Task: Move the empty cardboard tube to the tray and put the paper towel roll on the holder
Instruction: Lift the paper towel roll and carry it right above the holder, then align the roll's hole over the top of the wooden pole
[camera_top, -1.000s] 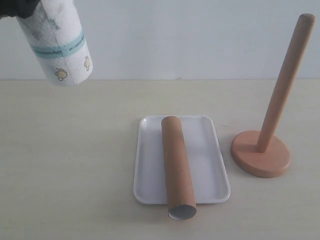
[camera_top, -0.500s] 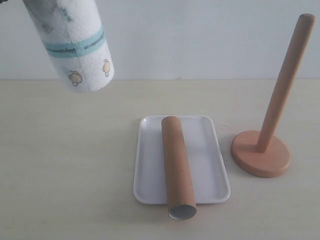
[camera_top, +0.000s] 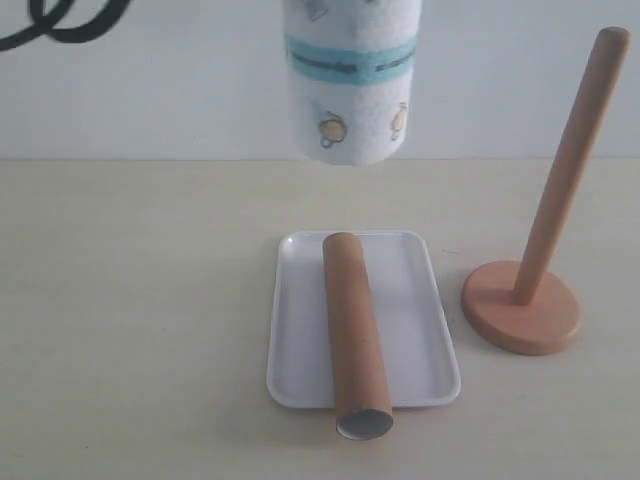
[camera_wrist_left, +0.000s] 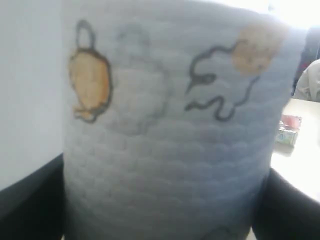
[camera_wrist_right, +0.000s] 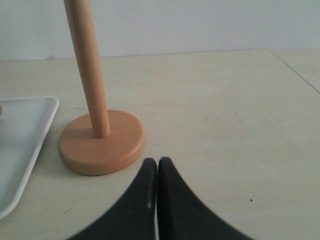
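Note:
The paper towel roll (camera_top: 350, 80) hangs upright in the air over the far end of the tray (camera_top: 300, 340), its teal band well above the lower end. It fills the left wrist view, where my left gripper (camera_wrist_left: 165, 210) is shut on the paper towel roll (camera_wrist_left: 165, 125), with dark fingers (camera_wrist_left: 30, 205) on both sides. The empty cardboard tube (camera_top: 355, 335) lies lengthwise in the tray, its near end poking over the rim. To the right stands the holder (camera_top: 522, 308). My right gripper (camera_wrist_right: 157, 162), shut and empty, hovers near the holder (camera_wrist_right: 101, 142) base; it does not show in the exterior view.
A black cable (camera_top: 60, 25) loops at the top left of the exterior view. A pale wall runs behind the table. A small colourful packet (camera_wrist_left: 287, 131) lies on a far surface in the left wrist view. The tray's corner (camera_wrist_right: 20, 145) shows in the right wrist view.
The paper towel roll has travelled from the upper left to the middle, above the tray's far end, and has turned from tilted to upright. Tube, tray and holder have not moved.

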